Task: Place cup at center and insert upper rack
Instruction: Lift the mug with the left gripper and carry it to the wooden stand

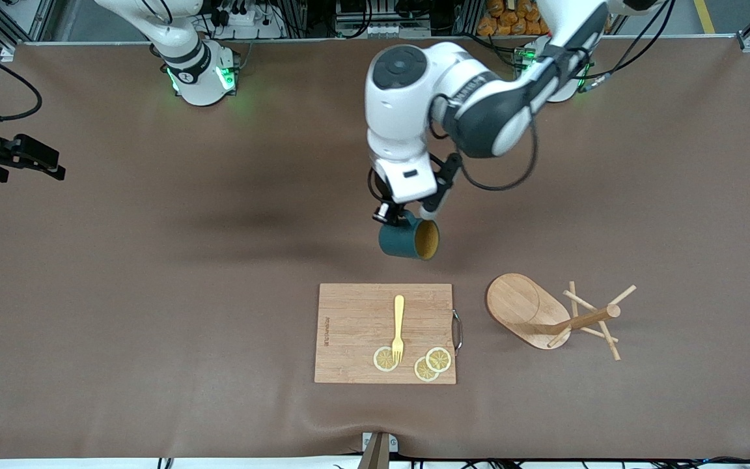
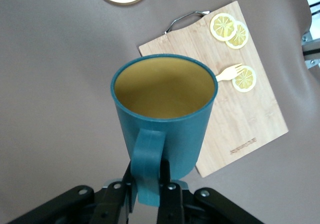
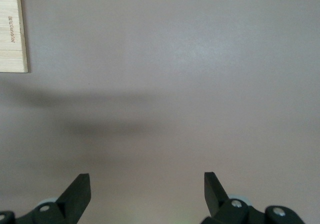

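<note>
Presently, cup: rigid, light, glazed-looking and probably slippery; carried tilted over bare bench above the cutting board, left gripper jaws clamped on its loop handle, a sound hold. Upper rack: stiff wood, standing upright near the board; best taken by its post. Right gripper waits, jaws apart, over open brown matting.

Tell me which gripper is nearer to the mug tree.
Left. The left gripper, shut on the cup by its handle, hangs over the table close to the mug tree. The right gripper waits, open, at the right arm's end.
</note>
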{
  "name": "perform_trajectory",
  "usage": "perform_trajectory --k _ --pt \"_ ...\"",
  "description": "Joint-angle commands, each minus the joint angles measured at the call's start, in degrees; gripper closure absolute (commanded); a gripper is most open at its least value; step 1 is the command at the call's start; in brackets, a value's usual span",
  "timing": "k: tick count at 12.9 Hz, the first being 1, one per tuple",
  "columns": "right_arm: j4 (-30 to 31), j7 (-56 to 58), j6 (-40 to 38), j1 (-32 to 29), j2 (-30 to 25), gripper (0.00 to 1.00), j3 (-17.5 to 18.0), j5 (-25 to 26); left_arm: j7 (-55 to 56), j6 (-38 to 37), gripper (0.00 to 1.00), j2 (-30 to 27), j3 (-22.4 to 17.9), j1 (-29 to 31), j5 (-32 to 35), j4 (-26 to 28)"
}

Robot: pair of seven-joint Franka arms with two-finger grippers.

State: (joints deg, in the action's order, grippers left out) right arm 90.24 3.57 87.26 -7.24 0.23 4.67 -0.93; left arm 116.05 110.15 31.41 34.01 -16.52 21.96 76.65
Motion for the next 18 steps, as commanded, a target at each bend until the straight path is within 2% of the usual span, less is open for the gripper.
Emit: perform_trajectory --k 1,6,11,13,18 --pt "0.2 -1.2 0.1 -0.2 -0.6 0.00 0.2 -0.8 -5.1 0.2 1.00 -2.2 0.6 4.6 -6.2 -0.2" --pt "0.2 -1.4 1.5 -0.1 -0.5 0.00 0.2 -0.9 -14.7 0.2 1.00 -2.5 0.8 13.2 -19.0 -1.9" --pt "0.4 -2.6 1.8 -0.1 -0.5 0.00 0.2 -2.0 -22.2 0.1 1.00 -3.4 1.0 22.7 -35.6 -2.6" --pt "0.4 -4.4 1.6 -0.1 -0.6 0.00 0.2 -1.9 -26.7 -0.8 1.00 -3.3 0.8 26.2 -42.7 -2.6" --pt "0.5 -6.6 1.1 0.0 -0.7 0.00 0.2 -1.9 -35.0 -4.7 1.00 -1.3 0.6 33.7 -54.6 -1.9"
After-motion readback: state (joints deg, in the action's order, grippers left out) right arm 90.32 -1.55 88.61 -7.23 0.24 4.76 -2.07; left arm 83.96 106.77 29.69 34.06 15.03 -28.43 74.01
